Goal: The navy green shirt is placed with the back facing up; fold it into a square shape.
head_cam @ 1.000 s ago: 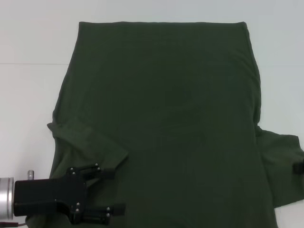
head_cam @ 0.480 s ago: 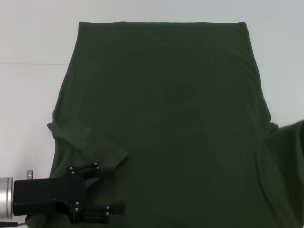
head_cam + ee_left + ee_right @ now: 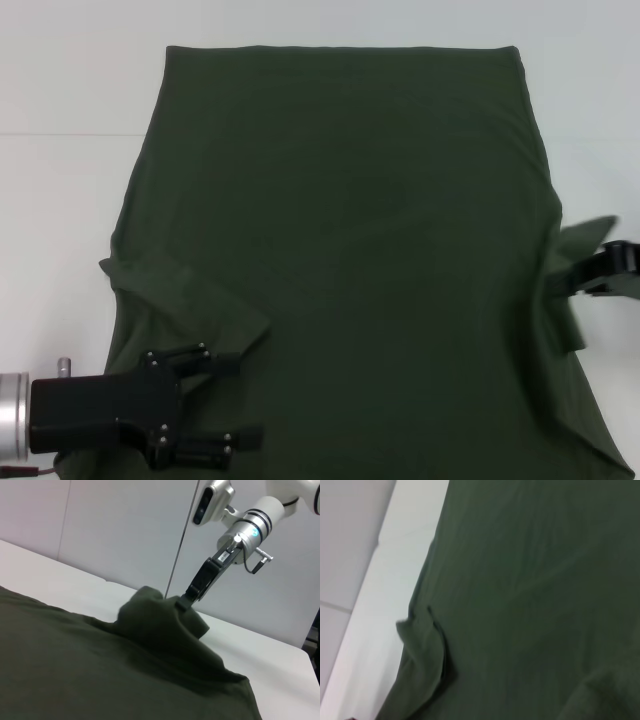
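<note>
The navy green shirt lies spread flat on the white table, its hem at the far side. Its left sleeve is folded in over the body. My left gripper hovers open over the shirt's near left corner, just beside that folded sleeve. At the right edge my right gripper is shut on the right sleeve, holding it lifted above the shirt's side. The left wrist view shows this right gripper pinching a raised bunch of the shirt. The right wrist view is mostly filled by shirt fabric.
Bare white table surrounds the shirt on the left, right and far sides. A pale wall stands behind the table in the left wrist view.
The right gripper has lifted the right sleeve off the table and carried it inward toward the shirt's body. The left arm has stayed where it was.
</note>
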`<move>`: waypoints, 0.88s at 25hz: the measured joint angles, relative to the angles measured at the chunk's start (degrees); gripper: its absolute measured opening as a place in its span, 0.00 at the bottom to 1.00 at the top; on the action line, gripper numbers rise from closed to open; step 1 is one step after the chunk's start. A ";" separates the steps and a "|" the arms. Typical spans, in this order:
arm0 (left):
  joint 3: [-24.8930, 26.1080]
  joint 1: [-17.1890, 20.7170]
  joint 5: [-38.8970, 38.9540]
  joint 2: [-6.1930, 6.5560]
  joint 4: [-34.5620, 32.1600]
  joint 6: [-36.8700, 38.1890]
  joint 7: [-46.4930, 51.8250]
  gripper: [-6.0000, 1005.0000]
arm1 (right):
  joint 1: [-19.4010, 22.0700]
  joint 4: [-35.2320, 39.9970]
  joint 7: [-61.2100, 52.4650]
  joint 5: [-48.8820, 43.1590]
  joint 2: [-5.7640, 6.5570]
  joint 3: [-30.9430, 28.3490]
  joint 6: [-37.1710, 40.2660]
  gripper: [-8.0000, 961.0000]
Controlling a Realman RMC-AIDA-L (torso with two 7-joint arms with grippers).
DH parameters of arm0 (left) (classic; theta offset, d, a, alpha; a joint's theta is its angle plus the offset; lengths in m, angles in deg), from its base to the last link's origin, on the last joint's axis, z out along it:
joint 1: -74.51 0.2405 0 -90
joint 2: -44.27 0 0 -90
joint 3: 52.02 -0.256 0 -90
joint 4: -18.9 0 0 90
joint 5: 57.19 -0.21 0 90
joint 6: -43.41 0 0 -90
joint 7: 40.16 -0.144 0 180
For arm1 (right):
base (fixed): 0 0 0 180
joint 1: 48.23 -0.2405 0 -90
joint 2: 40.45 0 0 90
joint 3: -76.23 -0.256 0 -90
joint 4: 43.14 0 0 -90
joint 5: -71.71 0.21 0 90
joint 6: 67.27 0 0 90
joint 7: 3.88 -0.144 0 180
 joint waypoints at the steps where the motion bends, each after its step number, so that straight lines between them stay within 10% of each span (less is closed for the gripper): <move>1: -0.02 0.00 0.00 0.00 0.02 -0.01 0.00 0.90 | -0.60 -0.73 -0.30 -0.02 -0.12 1.16 -0.45 0.04; 9: -0.14 0.00 0.00 -0.07 0.35 -0.09 0.00 0.90 | -2.29 -2.55 0.28 1.32 -1.43 3.02 -1.51 0.04; 22: 1.74 -0.17 0.65 0.41 1.83 0.08 5.49 0.90 | 5.21 -8.76 23.80 18.78 -1.26 -2.96 5.42 0.57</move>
